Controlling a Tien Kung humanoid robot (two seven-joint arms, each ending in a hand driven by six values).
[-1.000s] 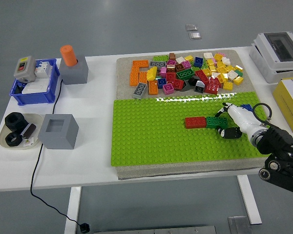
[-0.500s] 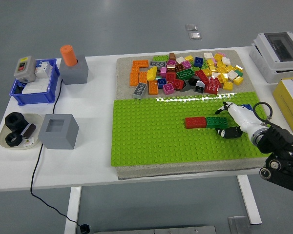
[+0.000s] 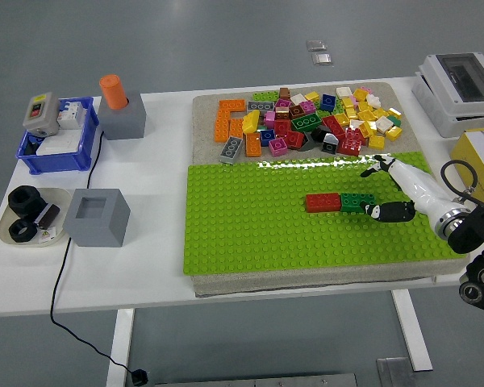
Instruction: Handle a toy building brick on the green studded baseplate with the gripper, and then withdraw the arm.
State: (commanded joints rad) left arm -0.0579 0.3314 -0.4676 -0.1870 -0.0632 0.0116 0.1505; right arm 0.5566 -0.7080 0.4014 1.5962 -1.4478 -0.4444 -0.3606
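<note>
Head view: right hand [image 3: 397, 192] beside green brick [image 3: 357, 201]

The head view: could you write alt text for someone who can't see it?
A robot's right hand, fingers open and empty, hovers over a green studded baseplate beside a red brick joined to a green brick. Behind lies a pile of loose bricks.

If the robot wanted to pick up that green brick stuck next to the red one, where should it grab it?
Probably by the green brick's two long sides, near and far, coming straight down from above. Its left end butts against the red brick, so that end offers no gap for a finger. It sits flat on the green baseplate, and the right robot hand is already close by on its right.
</note>
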